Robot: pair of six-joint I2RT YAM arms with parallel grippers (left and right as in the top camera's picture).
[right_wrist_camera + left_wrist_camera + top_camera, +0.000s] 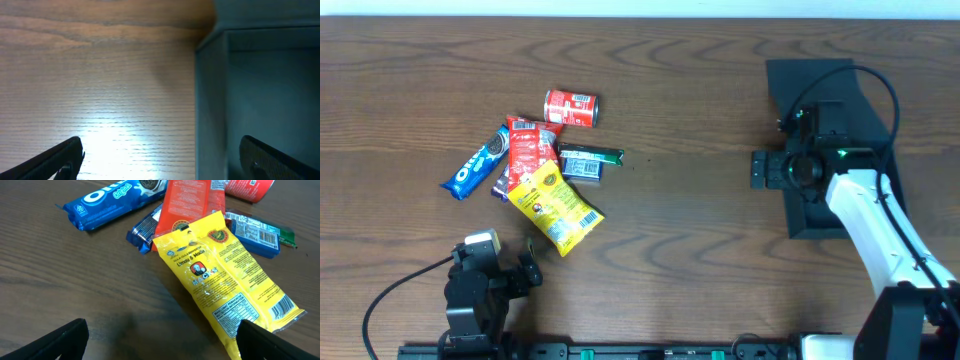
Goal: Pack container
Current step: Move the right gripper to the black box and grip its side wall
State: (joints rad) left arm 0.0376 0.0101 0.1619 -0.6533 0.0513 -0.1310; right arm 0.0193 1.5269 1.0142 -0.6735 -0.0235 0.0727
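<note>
Hovering right claw: my fingers spread over the left wall of the container.
Left claw: spread wide too, close beside the yellow packet.

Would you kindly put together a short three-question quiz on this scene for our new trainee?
1. True or false: the yellow packet lies partly over the red packet.
2. Where is the right gripper? A, above the snack pile; B, at the edge of the container; C, beside the red can.
3. Which brand name shows on the blue biscuit packet?
Key: 1 true; 2 B; 3 Oreo.
</note>
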